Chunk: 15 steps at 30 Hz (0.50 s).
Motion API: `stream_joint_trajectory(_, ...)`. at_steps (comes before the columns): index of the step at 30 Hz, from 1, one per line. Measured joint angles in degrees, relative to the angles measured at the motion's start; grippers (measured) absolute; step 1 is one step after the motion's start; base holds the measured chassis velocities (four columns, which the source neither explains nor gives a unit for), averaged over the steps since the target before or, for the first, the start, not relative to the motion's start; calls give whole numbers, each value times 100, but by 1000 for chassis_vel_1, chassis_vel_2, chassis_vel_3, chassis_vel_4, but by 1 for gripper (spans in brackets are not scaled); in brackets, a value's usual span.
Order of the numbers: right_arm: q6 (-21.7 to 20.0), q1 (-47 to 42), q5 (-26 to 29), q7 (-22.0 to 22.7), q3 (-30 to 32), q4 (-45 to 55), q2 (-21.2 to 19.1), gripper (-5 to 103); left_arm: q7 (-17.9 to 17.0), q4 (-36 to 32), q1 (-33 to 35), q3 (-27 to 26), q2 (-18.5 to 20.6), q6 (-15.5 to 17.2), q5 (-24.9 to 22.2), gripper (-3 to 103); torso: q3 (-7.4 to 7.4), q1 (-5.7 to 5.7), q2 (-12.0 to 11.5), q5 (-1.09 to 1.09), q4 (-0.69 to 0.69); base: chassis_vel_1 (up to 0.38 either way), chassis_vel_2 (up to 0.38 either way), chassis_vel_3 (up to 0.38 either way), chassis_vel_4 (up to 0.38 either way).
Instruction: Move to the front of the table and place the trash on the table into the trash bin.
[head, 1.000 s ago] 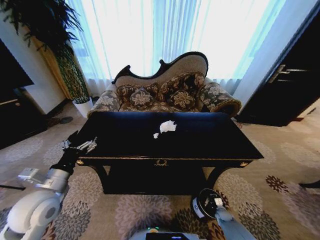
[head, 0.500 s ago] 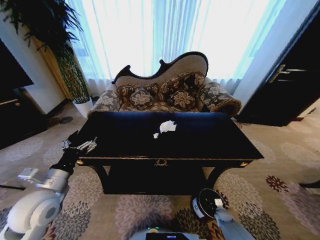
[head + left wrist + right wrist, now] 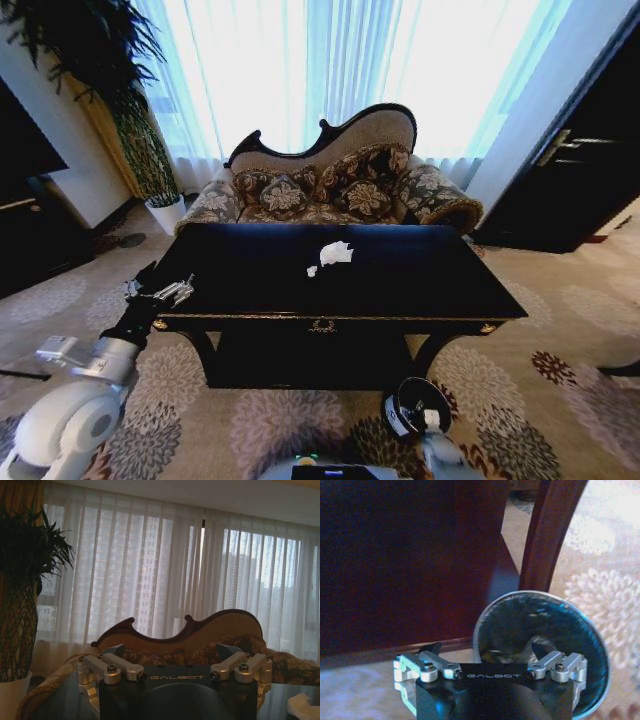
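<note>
The dark glossy table (image 3: 250, 275) stands straight ahead with the trash on its top: a white crumpled tissue (image 3: 335, 252) and a tiny white scrap (image 3: 312, 271) beside it. My left gripper (image 3: 168, 293) hovers open at the table's front left corner, holding nothing. In the left wrist view its gripper (image 3: 172, 651) is spread wide, and the tissue (image 3: 304, 707) lies off to one side. The black trash bin (image 3: 404, 406) stands on the carpet below the table's front right. My right gripper (image 3: 432, 420) hangs just above it. The right wrist view shows that gripper (image 3: 487, 647) open over the bin's mouth (image 3: 520, 620).
A patterned sofa (image 3: 330, 190) stands right behind the table, before bright curtained windows. A potted plant (image 3: 150, 160) is at the back left, a dark door (image 3: 575, 170) on the right. The table's leg (image 3: 545, 530) rises next to the bin. Patterned carpet surrounds the table.
My right arm has drawn back toward me over the bin, so less of it shows. The left arm, tissue and scrap have not moved.
</note>
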Motion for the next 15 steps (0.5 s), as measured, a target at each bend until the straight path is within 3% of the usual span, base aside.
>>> stream_joint_trajectory(3, 71, -505, 238, -121, 200, 807, -1, 100, 0, 0, 0, 0, 0, 0, 0, 100, 0, 0, 0, -2, 0, 0, 0, 0, 0)
stream_joint_trajectory(15, 555, -1973, 232, -400, 851, 2734, 131, 100, 0, 0, 0, 0, 0, 0, 0, 100, 0, 0, 0, -1, 0, 0, 0, 0, 0)
